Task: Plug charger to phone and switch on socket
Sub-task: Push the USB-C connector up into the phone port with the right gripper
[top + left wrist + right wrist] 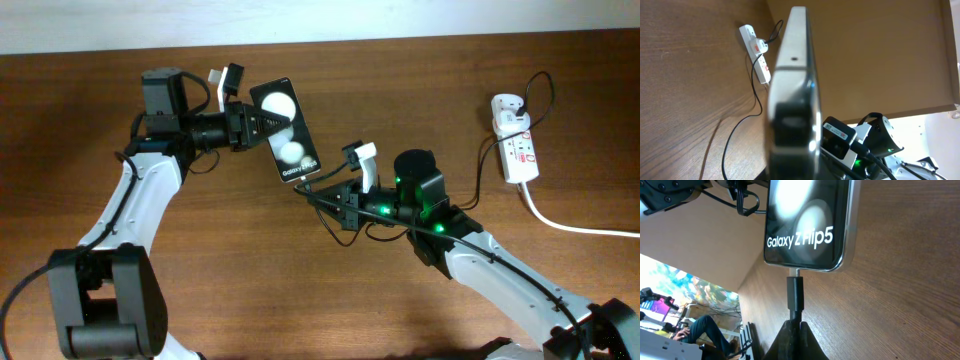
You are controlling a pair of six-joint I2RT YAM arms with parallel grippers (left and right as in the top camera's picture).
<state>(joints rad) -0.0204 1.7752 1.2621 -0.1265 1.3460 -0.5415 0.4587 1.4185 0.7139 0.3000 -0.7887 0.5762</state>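
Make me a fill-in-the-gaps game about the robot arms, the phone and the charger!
The left gripper holds the phone, whose face shows ____ white discs.
Its lettering reads Galaxy Z ____.
The right gripper holds the charger plug, coloured ____, at the phone's port.
The small marks on the white socket are ____.
Missing words: two, Flip5, black, red.

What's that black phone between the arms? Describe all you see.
The phone is a glossy black slab with a silvery rim, two white discs on its face and "Galaxy Z Flip5" lettered at one end. The left gripper clamps its middle; the charger plug, in the right gripper, meets the port in the lettered end.
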